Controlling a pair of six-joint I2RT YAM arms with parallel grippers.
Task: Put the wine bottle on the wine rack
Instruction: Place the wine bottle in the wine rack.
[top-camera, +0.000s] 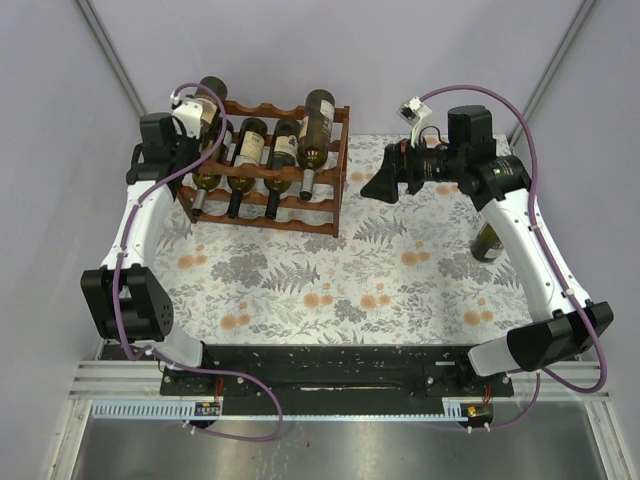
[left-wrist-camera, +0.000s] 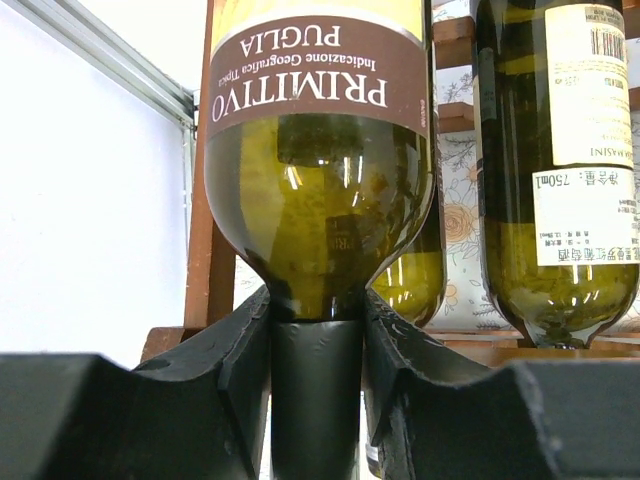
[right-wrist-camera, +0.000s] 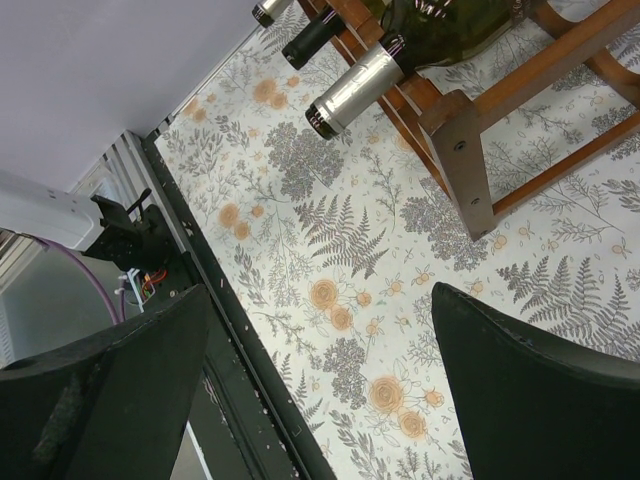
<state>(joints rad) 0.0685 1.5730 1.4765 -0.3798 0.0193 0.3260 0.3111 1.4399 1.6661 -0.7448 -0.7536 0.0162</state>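
The left gripper (left-wrist-camera: 316, 350) is clamped on the neck of a green glass wine bottle with a brown label (left-wrist-camera: 320, 200). The bottle sits just ahead of it, beside the end post of the reddish-brown wooden wine rack (top-camera: 338, 190), with a neighbouring bottle (left-wrist-camera: 560, 200) close alongside. The right gripper (right-wrist-camera: 320, 300) hangs wide open and empty over bare floral tablecloth (top-camera: 330, 280).

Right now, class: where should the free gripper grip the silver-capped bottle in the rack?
By its neck, from the near side of the rack. The bottle lies on its side, its slim neck jutting past the front rail; rails cradle the wide body.
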